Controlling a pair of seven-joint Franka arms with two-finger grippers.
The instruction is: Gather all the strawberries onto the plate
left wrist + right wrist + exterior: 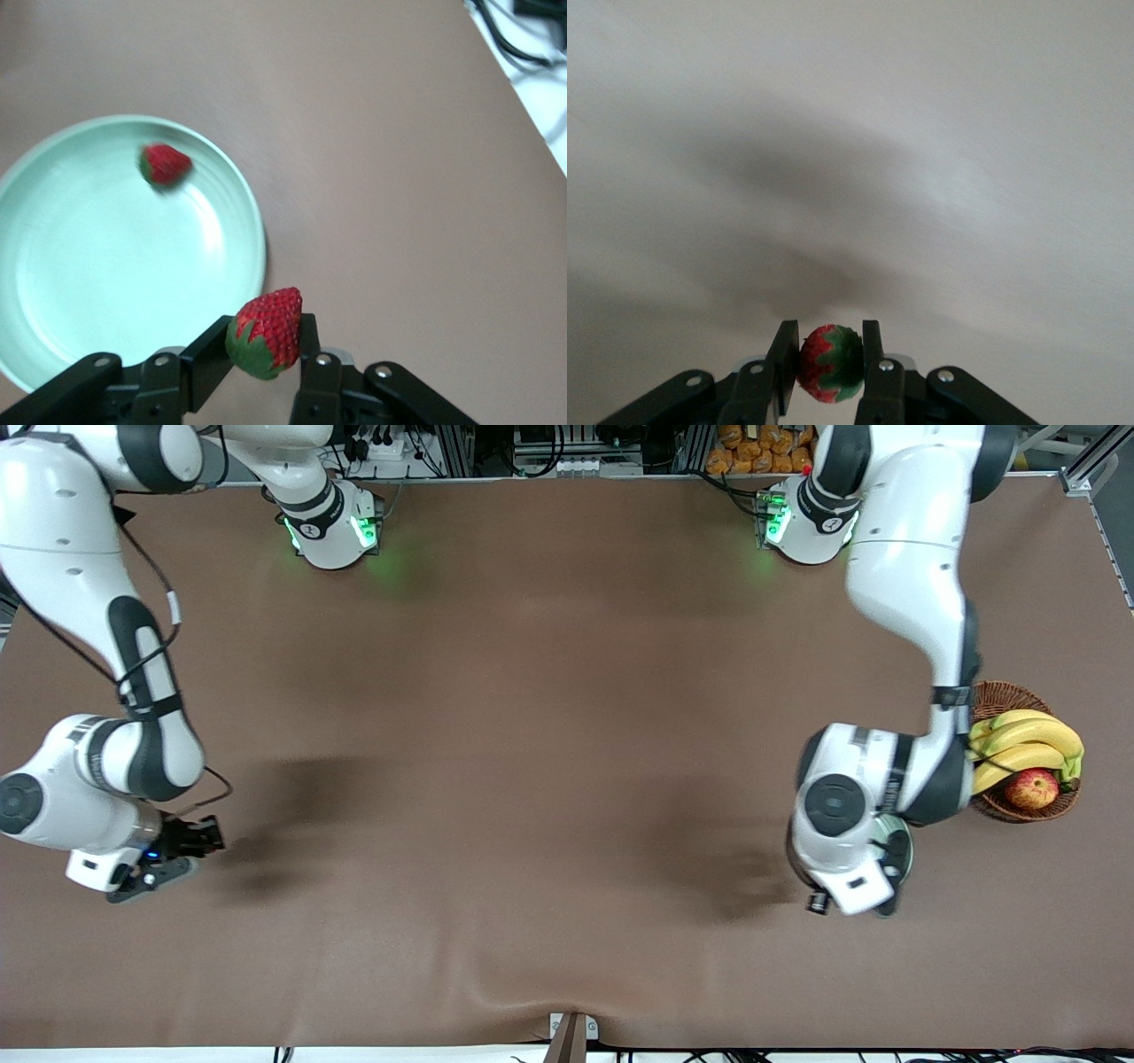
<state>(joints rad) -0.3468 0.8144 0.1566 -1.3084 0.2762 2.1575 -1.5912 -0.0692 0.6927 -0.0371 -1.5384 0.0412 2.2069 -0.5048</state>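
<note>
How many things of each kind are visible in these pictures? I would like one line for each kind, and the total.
Strawberries: 3, one on the plate, one in the left gripper, one in the right gripper
Plate: 1
Basket: 1
Bananas: 1 bunch
Apple: 1
Total: 7

A wide brown table cover [549, 717] fills nearly the whole front view, smooth up top, with a soft ripple along the lower middle of the frame. Soft dark shadows pool at lower left and lower right of centre. Green light glows on the cloth near the upper edge. Along the very top there's a metal frame [461, 447] with cables [399, 452] and a stack of orange packets [762, 447] at upper right. At the right edge sits a wicker basket [1005, 695] with bananas [1032, 740] and an apple [1032, 788].
</note>
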